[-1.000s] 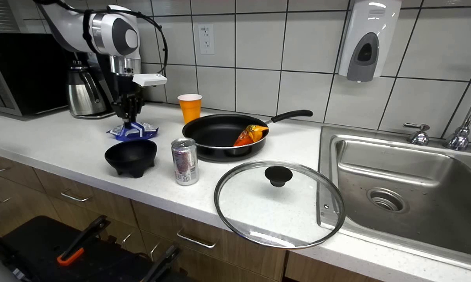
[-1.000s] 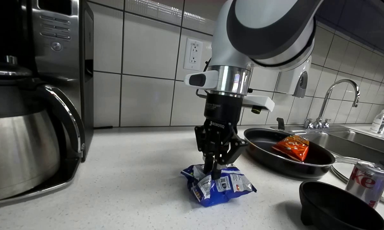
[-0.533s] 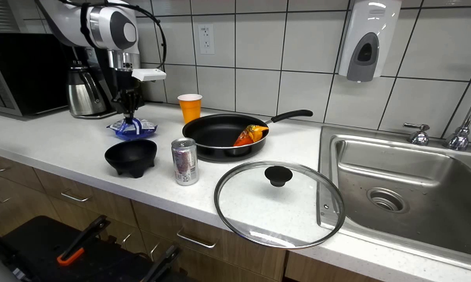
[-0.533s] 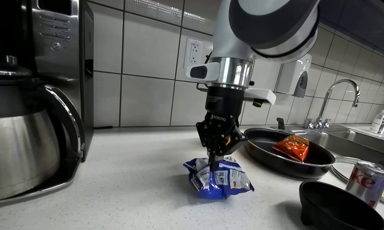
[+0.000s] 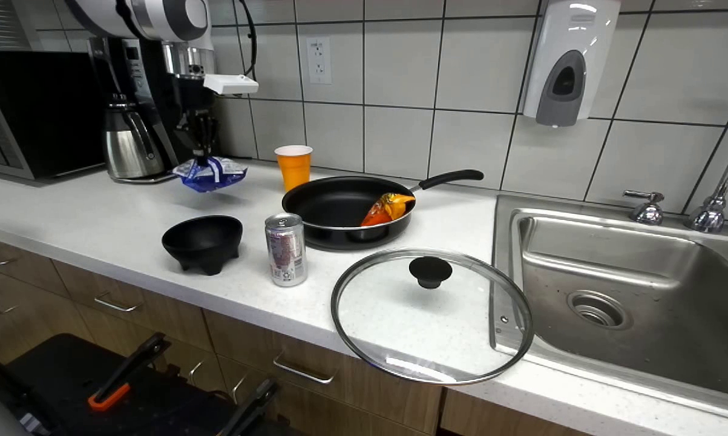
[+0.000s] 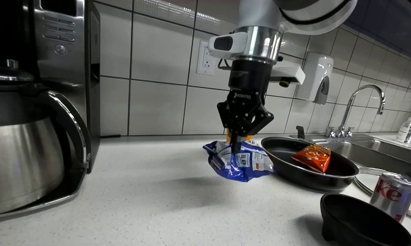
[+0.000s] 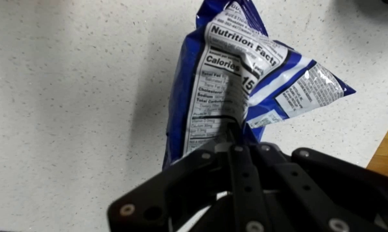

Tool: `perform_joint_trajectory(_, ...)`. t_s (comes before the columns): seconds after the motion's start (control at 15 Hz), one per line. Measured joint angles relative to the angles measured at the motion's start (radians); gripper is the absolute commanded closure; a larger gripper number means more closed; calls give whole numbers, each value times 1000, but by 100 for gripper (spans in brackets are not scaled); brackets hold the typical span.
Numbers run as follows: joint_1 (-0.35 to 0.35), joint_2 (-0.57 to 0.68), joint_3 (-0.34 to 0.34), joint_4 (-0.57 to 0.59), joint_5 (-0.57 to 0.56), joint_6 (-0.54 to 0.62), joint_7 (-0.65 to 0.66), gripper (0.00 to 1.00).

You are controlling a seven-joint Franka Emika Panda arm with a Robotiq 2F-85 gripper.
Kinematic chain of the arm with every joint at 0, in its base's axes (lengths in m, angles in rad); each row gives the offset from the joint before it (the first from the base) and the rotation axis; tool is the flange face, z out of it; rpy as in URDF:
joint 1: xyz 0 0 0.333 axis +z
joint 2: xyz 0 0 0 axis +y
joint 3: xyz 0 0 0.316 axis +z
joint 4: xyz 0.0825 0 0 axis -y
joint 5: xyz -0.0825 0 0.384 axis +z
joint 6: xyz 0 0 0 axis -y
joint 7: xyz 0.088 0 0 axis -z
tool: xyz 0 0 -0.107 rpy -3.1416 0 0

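Crinkled blue-and-white foil snack bag (image 6: 240,165): pinched between the black fingers (image 6: 236,147), held clear above the white speckled counter (image 6: 140,205); judged: grasp and lift done, set-down not done; 1 red-orange foil snack bag (image 5: 388,211) lies in the round black frying pan (image 5: 333,203); clear glass lid (image 5: 431,318), black-knobbed, off the pan.

- Bag (image 5: 211,177): in an exterior view, between 9 and 10 o'clock from center
- Glossy blue, white Nutrition Facts panel, crumpled
- Pinched near middle, in the air above counter (image 5: 115,218)
- Wrist view: one end to 12 o'clock, pointed corner to 2
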State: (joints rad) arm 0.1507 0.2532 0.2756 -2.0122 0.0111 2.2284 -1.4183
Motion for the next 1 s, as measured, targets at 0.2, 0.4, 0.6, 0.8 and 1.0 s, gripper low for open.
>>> perform_joint_trajectory(0.2,-14,-37,-17,0,20,-22,-6,100)
perform_joint_trajectory(0.4,-31,-60,-50,-2,36,-32,-6,100)
perform_joint_trajectory(0.6,-58,-76,-93,-8,55,-33,-6,100)
perform_joint_trajectory(0.8,-87,-86,-136,-15,54,-39,-6,100)
perform_joint_trajectory(1.0,-102,-88,-168,-18,37,-51,-6,100)
